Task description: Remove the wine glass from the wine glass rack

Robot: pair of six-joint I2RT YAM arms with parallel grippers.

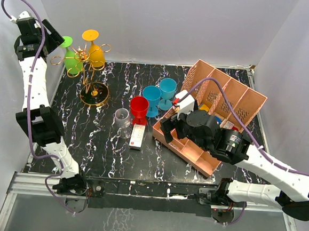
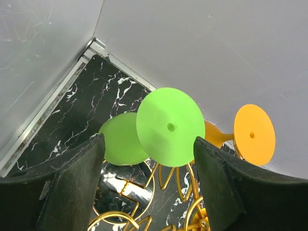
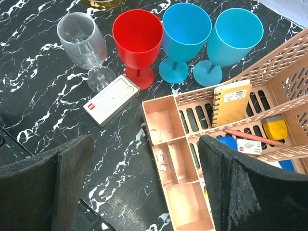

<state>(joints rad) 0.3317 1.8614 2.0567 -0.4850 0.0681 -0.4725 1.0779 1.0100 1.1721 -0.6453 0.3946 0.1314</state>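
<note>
Left wrist view: my left gripper (image 2: 149, 142) spread, flanking the upturned foot of the green wine glass (image 2: 169, 126) hung on the gold rack (image 2: 166, 179); corner walls (image 2: 43, 53) close behind. My right gripper (image 3: 144, 144) spread above the pink box (image 3: 161, 122).

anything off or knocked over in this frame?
Nothing spilled, tipped or broken. The pink organizer sits diagonal to the table edges, and a small white box lies close beside the feet of the clear glass and red glass. The green glass and orange glass hang upside down on the gold rack.
</note>
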